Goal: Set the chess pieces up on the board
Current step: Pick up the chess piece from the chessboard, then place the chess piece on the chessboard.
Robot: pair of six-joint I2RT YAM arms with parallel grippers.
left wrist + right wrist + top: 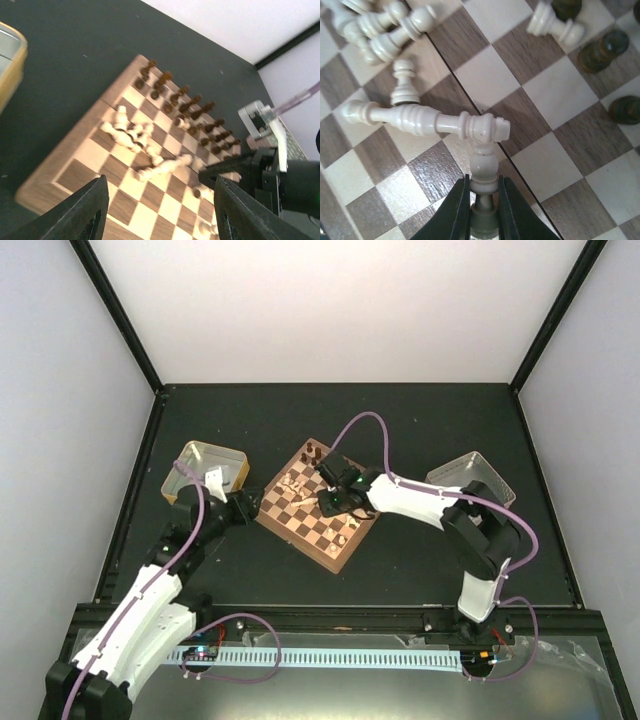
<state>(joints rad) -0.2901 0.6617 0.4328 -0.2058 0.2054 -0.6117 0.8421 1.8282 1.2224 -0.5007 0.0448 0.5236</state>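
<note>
The board [300, 525] lies at the table's middle. Dark pieces [192, 107] stand in rows along its far edge. Several cream pieces [127, 132] lie toppled in a heap near the middle. My right gripper [483, 192] is shut on a cream pawn [484, 170] just above the board, its head touching a long cream piece [420, 120] lying on its side. In the top view the right gripper [331, 502] is over the board's centre. My left gripper [157, 210] is open and empty, above the board's near-left edge; it shows in the top view [252, 508] too.
A metal tray [207, 468] stands left of the board, behind my left arm. Another metal tray [470, 475] stands at the right, behind my right arm. Several cream pieces stand near the board's right corner. White walls edge the table.
</note>
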